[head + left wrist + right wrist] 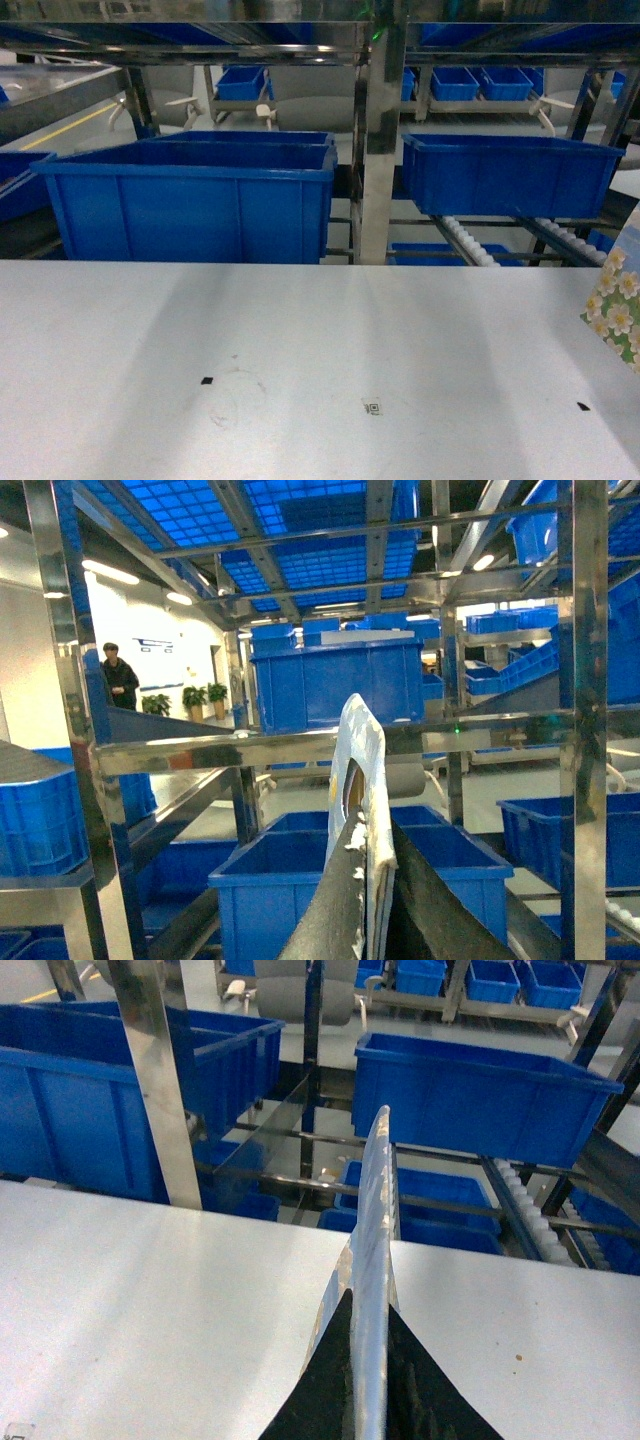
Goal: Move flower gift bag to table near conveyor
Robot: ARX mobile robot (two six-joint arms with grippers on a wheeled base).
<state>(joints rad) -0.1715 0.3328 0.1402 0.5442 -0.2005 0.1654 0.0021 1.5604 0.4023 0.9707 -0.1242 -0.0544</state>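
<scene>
The flower gift bag (pixel 615 300), printed with white blossoms, shows only as a corner at the right edge of the head view, over the table (pixel 300 340). In the right wrist view my right gripper (pixel 368 1295) is shut on the bag's thin glossy edge (pixel 378 1190), held above the table (pixel 150 1280) near its far edge. The conveyor (pixel 470 243) with white rollers (pixel 525 1200) runs behind that edge. My left gripper (pixel 368 825) is shut on the bag's top edge by its oval handle hole, raised toward the racks. Neither gripper shows in the head view.
A large blue bin (pixel 190 200) stands behind the table at left and another blue bin (pixel 505 175) at right, with a steel rack post (pixel 375 150) between them. Small dark marks (pixel 207 380) dot the tabletop. More bins fill the racks (pixel 335 685).
</scene>
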